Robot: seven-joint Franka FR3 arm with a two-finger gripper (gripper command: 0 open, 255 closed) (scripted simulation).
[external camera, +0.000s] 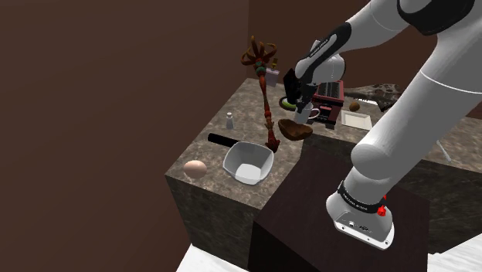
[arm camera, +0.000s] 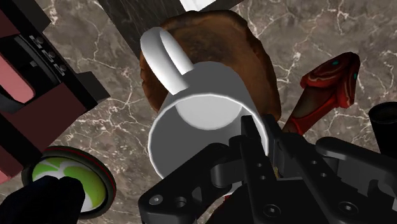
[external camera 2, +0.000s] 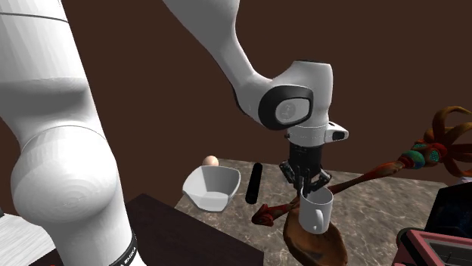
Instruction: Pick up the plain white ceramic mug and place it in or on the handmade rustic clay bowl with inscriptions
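The black two-fingered claw [external camera 2: 306, 180] points straight down and is clamped on the rim of a white mug [external camera 2: 316, 210]. In the wrist view one finger sits inside the cup wall and the other outside, with the wall pinched between them. The mug hangs upright from the claw, mouth up, with its handle roughly opposite the pinched spot. Directly beneath it is the brown clay bowl [external camera 2: 312, 243], shallow and uneven at the rim, resting on a dark marbled countertop [arm camera: 127, 121]. The mug's base looks level with or just above the bowl's hollow; whether they touch cannot be told. The step in hand appears to be the placing. To do it well, the claw should descend straight so the base settles in the middle of the hollow, not on the sloping rim where the mug could tip. The fingers should part only once the bowl carries the weight, then rise straight up so the inner finger clears the rim without dragging it. Close beside the bowl is the foot of a carved red-brown staff [external camera: 268, 93] with a branching head. Near the claw on another side stand a red appliance [external camera: 330, 96] and a green-and-white disc [arm camera: 70, 181]. Farther off lies a black cylinder [external camera 2: 253, 183], then an angular white dish [external camera 2: 212, 187], and farthest a tan egg [external camera 2: 211, 160].
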